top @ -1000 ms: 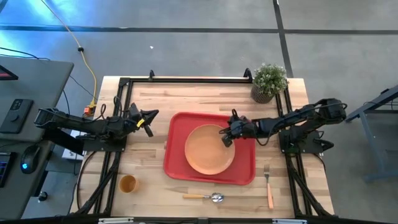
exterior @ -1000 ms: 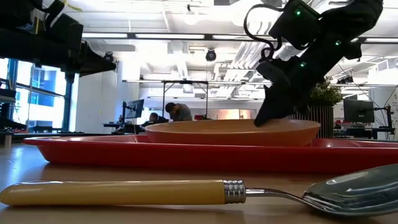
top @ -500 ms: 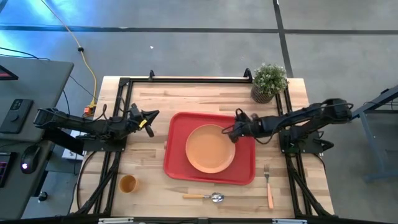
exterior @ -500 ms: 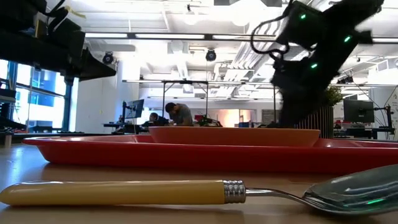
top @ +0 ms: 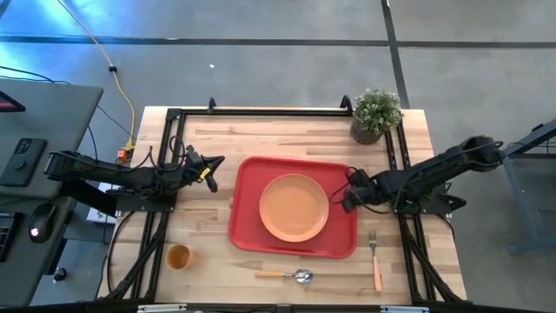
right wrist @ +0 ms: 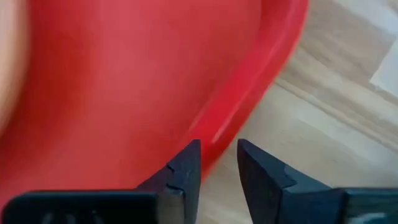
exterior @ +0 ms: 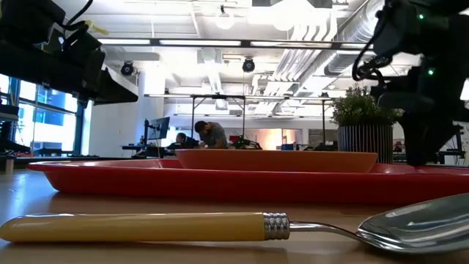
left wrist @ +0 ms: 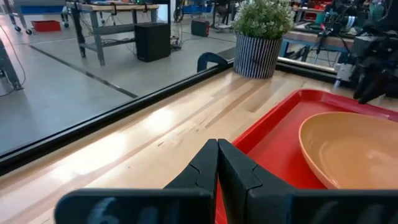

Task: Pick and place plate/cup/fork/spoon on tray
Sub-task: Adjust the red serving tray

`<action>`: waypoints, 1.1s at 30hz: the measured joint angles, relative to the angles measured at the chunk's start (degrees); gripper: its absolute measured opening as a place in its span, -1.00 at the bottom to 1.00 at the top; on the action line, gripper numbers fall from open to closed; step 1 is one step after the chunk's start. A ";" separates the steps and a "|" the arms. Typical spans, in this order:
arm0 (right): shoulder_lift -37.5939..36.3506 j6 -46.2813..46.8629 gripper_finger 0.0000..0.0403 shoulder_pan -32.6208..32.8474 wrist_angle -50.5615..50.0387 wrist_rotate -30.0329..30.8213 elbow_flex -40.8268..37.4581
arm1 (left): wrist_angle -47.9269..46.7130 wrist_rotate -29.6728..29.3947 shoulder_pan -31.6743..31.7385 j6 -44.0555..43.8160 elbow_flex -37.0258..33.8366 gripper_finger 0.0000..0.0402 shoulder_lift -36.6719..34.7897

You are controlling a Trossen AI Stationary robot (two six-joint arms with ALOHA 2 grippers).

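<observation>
The orange plate [top: 294, 207] lies flat in the middle of the red tray [top: 248, 222]; both also show in the low view, the plate [exterior: 275, 159] on the tray [exterior: 110, 178]. My right gripper [top: 347, 202] stands over the tray's right rim [right wrist: 249, 93], fingers a little apart and empty. My left gripper [top: 214, 165] is shut and empty, left of the tray. The cup [top: 178, 256] stands near the front left. The spoon [top: 285, 276] lies on the table in front of the tray, the fork by its front right corner.
A potted plant [top: 375, 115] stands at the table's far right corner. Black frame rails run along the table's left, right and far sides. Bare wood lies between the tray and the left rail.
My right gripper has let go of the plate's right rim and drawn back toward the table's right edge, to the tray's right rim. The plate, tilted with its right side raised a second ago, now lies flat on the tray.
</observation>
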 joint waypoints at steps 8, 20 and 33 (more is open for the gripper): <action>-0.08 0.74 -0.71 -0.05 8.92 2.72 -2.93 | 0.08 0.20 0.22 0.00 0.00 -1.00 0.02; 0.11 1.69 -0.73 -5.02 14.34 6.97 -3.17 | 0.07 -0.06 0.22 -1.19 -0.02 -1.00 0.02; 0.07 -2.47 -0.73 -1.79 13.60 14.37 -0.62 | -0.10 18.28 0.20 -4.98 -0.04 -1.00 3.85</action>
